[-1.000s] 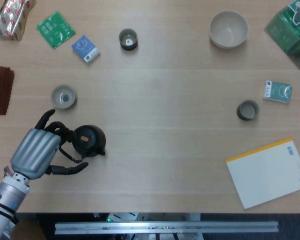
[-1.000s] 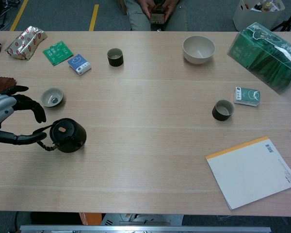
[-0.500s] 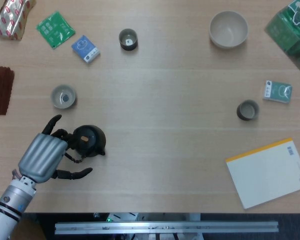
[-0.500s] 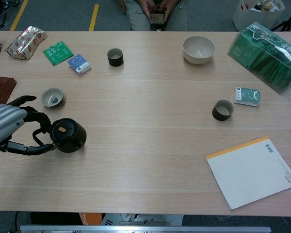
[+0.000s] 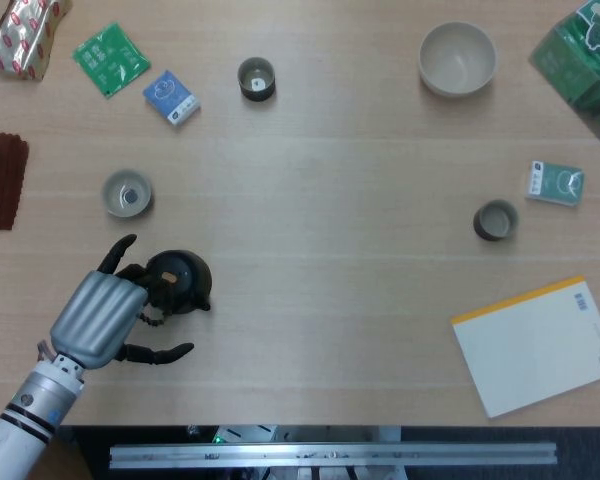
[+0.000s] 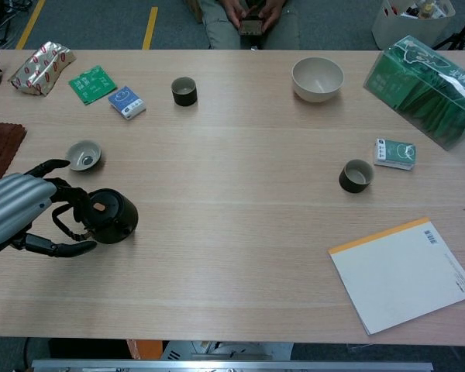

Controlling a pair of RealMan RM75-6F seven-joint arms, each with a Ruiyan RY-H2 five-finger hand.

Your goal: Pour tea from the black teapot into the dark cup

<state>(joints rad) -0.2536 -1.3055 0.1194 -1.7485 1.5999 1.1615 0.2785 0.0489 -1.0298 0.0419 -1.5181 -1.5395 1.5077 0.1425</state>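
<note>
Two risks stand out: the left hand has its fingers spread around the small round black teapot at the counter's 8 o'clock — not visibly clamped — so lifting could tip it, spilling before the dark cup at 11 o'clock.

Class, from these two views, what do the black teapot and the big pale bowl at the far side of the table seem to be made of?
Black teapot: probably cast iron or dark-glazed ceramic; matte black body with little shine, and a thin handle that looks like wire.
Pale bowl: likely glazed ceramic or stoneware; smooth cream surface, thick rim, soft sheen inside. Neither can be confirmed by sight alone.
</note>
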